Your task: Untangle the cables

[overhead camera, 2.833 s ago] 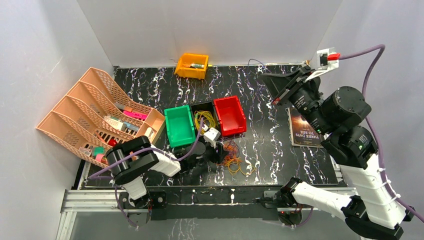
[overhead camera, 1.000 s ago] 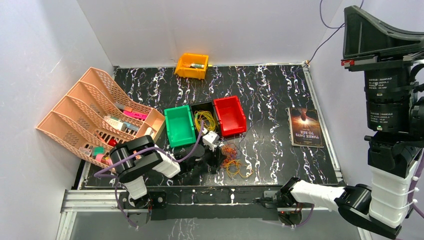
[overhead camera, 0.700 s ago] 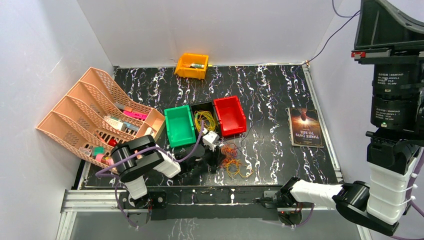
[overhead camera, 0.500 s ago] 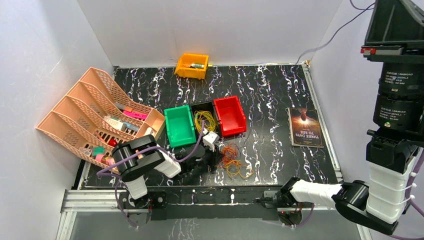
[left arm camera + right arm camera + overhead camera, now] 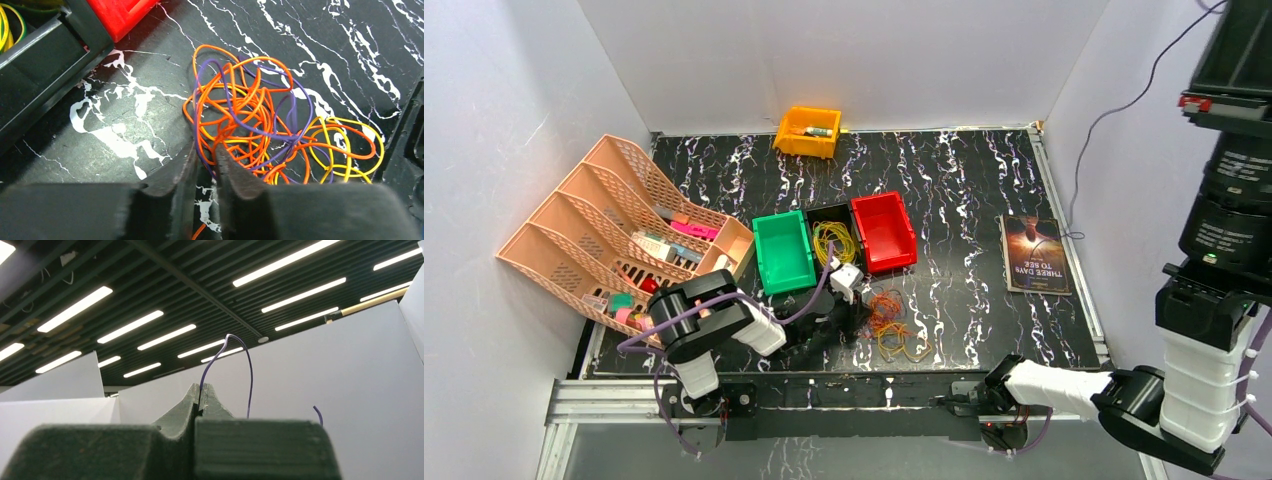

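Peach file sorter (image 5: 594, 215) left, green bin (image 5: 782, 252), black bin (image 5: 829, 212), red bin (image 5: 884, 232) together, orange bin (image 5: 790, 135) at back, book (image 5: 1035, 254) right, marbled table (image 5: 964, 180).

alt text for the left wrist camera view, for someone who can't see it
The left gripper, two dark fingers nearly closed, pinches strands at the near edge of a tangle of thin orange, purple and yellow wire loops on a black white-veined table. A red plastic bin and a black plastic bin sit at upper left.
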Controlling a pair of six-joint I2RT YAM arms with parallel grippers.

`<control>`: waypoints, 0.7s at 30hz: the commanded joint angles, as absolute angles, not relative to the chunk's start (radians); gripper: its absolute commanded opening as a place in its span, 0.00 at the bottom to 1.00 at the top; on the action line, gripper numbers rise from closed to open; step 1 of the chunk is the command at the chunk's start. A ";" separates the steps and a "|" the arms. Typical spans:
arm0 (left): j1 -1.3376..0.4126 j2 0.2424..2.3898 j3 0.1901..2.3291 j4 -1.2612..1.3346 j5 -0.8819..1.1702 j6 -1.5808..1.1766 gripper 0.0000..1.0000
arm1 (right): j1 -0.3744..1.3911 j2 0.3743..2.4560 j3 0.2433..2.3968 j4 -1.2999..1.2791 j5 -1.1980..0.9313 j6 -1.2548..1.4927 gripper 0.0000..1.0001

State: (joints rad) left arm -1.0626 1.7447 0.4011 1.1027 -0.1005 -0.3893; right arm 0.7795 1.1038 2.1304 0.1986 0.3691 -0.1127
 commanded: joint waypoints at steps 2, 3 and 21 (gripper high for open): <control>-1.068 1.626 0.386 1.045 -0.117 -0.375 0.30 | 0.781 1.079 2.022 0.199 0.418 -0.121 0.00; -1.068 1.583 0.387 1.024 -0.126 -0.366 0.35 | 0.781 1.077 2.005 0.188 0.429 -0.120 0.00; -1.068 1.165 0.395 0.624 -0.349 -0.303 0.72 | 0.781 1.220 1.887 0.085 0.471 -0.060 0.00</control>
State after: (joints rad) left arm -1.0637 1.2522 0.4110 0.7147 -0.2535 -0.2974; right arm 0.7795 1.1709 1.8751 0.0986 0.4671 -0.0933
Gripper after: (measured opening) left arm 0.689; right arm 0.020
